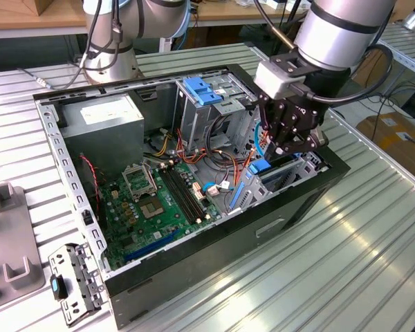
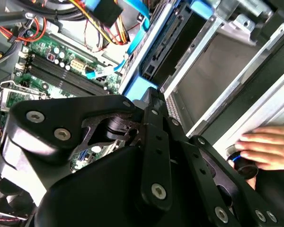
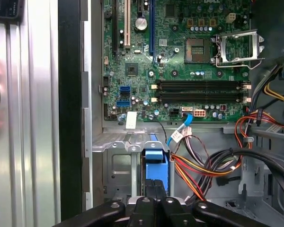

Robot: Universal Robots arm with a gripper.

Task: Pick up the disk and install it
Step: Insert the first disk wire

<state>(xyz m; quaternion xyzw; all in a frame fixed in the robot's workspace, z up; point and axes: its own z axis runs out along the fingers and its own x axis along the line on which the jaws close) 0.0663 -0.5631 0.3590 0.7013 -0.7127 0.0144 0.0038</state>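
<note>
Disk [image 3: 155,163] standing on edge in the metal bay [image 3: 118,165], blue end up. At that blue end the gripper [image 3: 155,190], fingers close together, nothing between them. In the exterior view, same gripper [image 1: 283,144] reaching down into the open case [image 1: 297,207] toward the exterior view's right, with the blue bit of the disk [image 1: 261,166] just under it. Beside the bay, a bunch of red, orange, yellow and black wires [image 3: 203,168]. Past the wires, the green board [image 3: 180,71] lying flat on the case floor. At the far corner of the case, a grey box [image 1: 104,121] with a white sticker. Next to it, a blue clip [image 1: 204,90] on top of a metal cage. Outside the case, a hand [image 2: 270,147] by a small round knob, just beside the black wall. Under it all, a ribbed metal table [image 1: 346,277].
</note>
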